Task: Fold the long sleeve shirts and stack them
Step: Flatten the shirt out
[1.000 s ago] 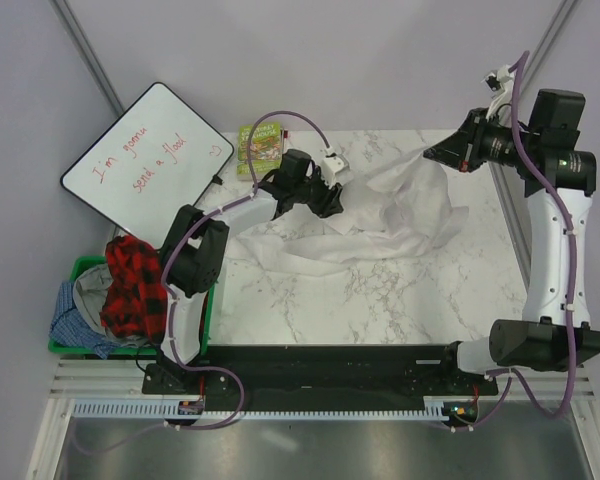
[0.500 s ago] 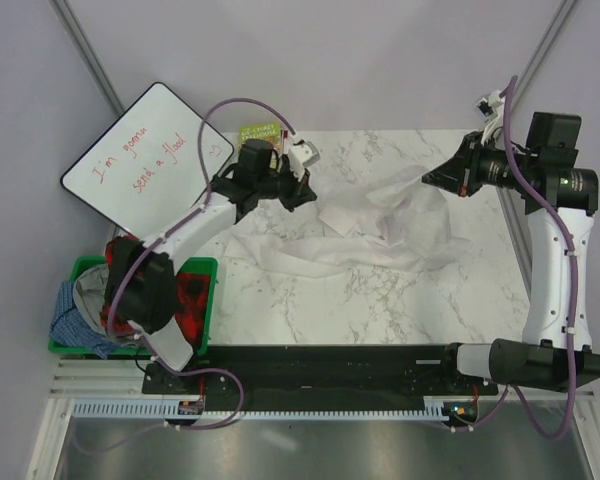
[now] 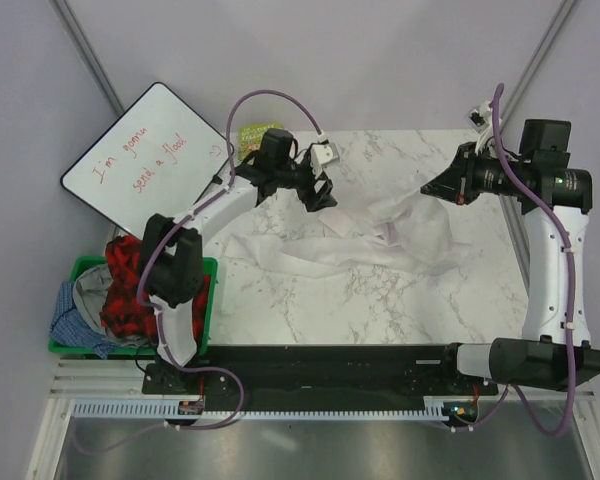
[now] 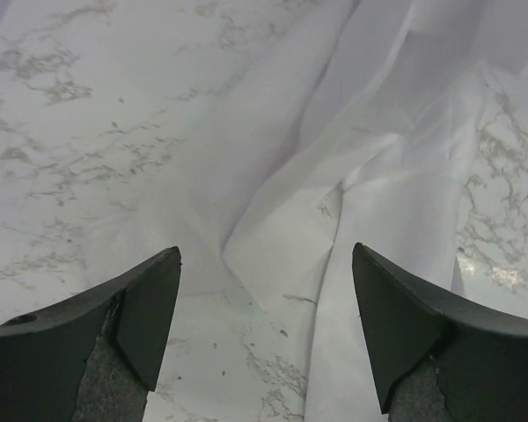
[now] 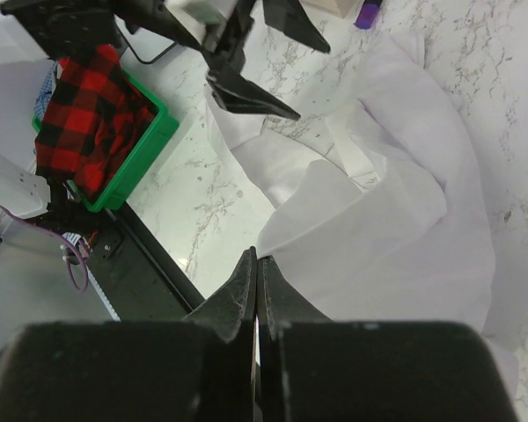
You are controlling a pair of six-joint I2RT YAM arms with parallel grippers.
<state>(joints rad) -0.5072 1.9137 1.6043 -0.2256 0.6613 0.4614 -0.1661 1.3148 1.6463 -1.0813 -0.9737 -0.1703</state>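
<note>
White long sleeve shirt (image 3: 360,250) lies rumpled on the bench (image 3: 400,310), one edge pinched up by the closed right gripper (image 3: 427,187), probably so the open left gripper (image 3: 320,196), hovering above, can regrasp it.

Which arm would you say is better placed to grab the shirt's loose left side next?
Left. The left gripper is open directly over the white shirt and its folds, while the right gripper is shut, apparently pinching the shirt's raised right edge.
</note>
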